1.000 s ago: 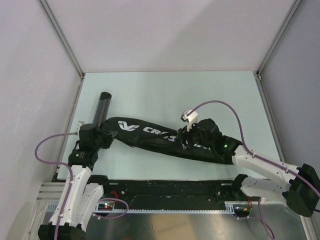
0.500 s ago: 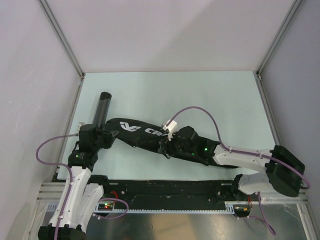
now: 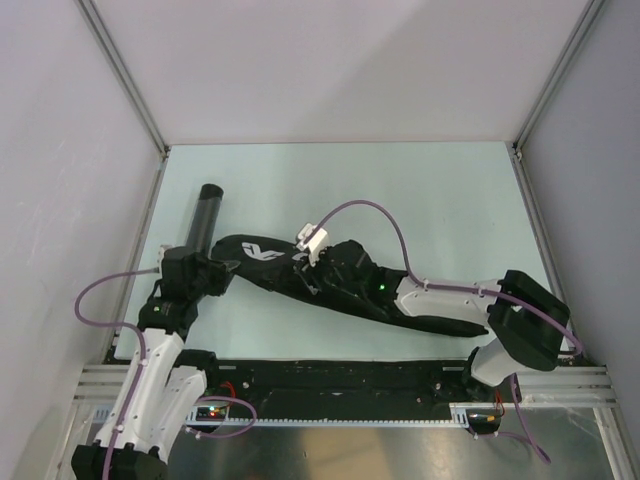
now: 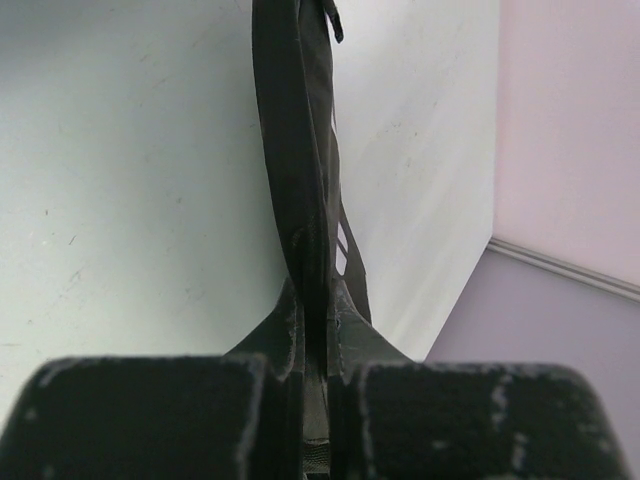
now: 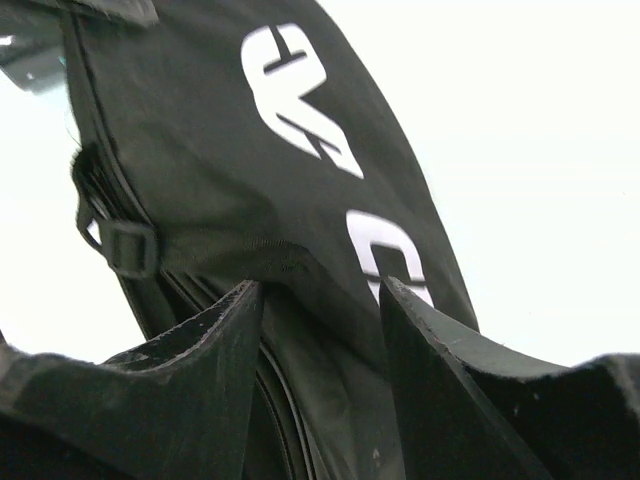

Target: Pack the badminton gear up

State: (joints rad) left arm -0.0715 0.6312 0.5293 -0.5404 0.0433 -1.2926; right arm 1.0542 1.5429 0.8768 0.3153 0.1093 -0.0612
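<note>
Even, soft light; weak shadow beside racket bag [image 3: 258, 265]. Right wrist view blown out white around bag; wrist-cam foreground below bag blurry, prob. too close.

Top external: fixed high behind both arm bases, angled down, wide, takes in the whole pale green table [image 3: 400, 190]. Left wrist: very near, sighting edge-on along the long black fabric racket bag with white lettering [image 4: 300, 150] toward a wall corner. Right wrist: close over the same bag, logo large in frame. All 3 views share that bag.
</note>
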